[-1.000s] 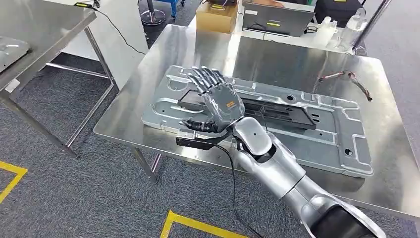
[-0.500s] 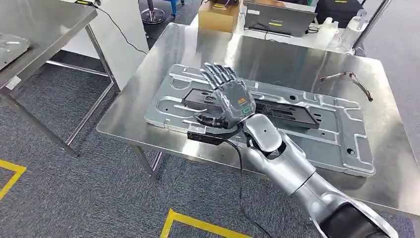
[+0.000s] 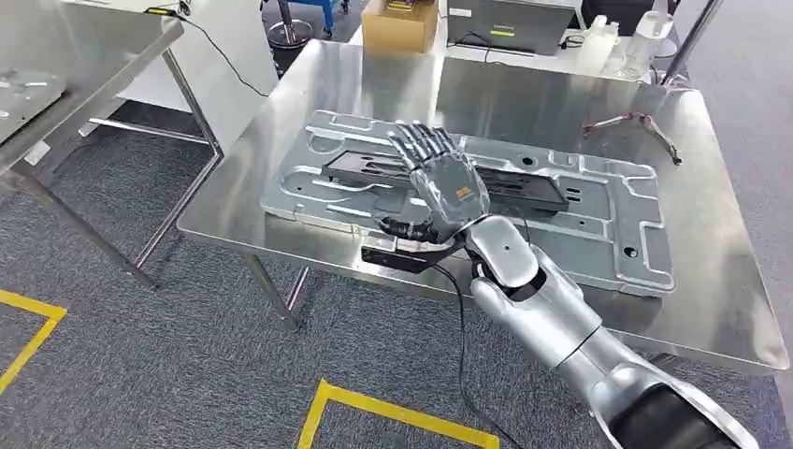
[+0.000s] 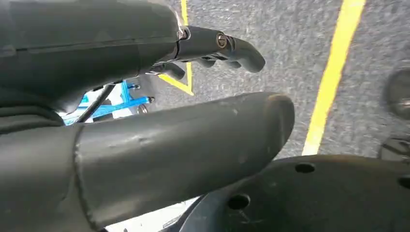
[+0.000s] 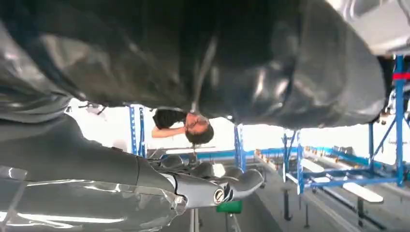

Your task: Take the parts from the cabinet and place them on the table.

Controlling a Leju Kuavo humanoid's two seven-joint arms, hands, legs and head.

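A large stamped grey metal panel (image 3: 598, 220) with a long black insert (image 3: 533, 190) lies flat on the steel table (image 3: 524, 89), near its front edge. My right hand (image 3: 444, 182) is spread over the panel's left half, palm down, fingers pointing away across the insert, thumb tucked by the front rim. It holds nothing; whether the palm touches the panel I cannot tell. In the right wrist view its fingers (image 5: 212, 186) stretch out straight beside the shiny dark thumb (image 5: 217, 58). My left hand (image 4: 145, 53) hangs over the carpet, thumb and fingers apart, nothing in it.
A second steel table (image 3: 93, 51) with a metal part (image 3: 23, 89) stands at the left. A tangled wire piece (image 3: 636, 124) lies at the table's far right. A cardboard box (image 3: 399, 23) sits behind. Yellow floor lines (image 3: 393, 416) cross the carpet. A person (image 5: 186, 123) stands by blue racks.
The whole picture has shifted, so the camera has moved. Relative to the panel, my right hand has slid a little to the right along the insert, still spread.
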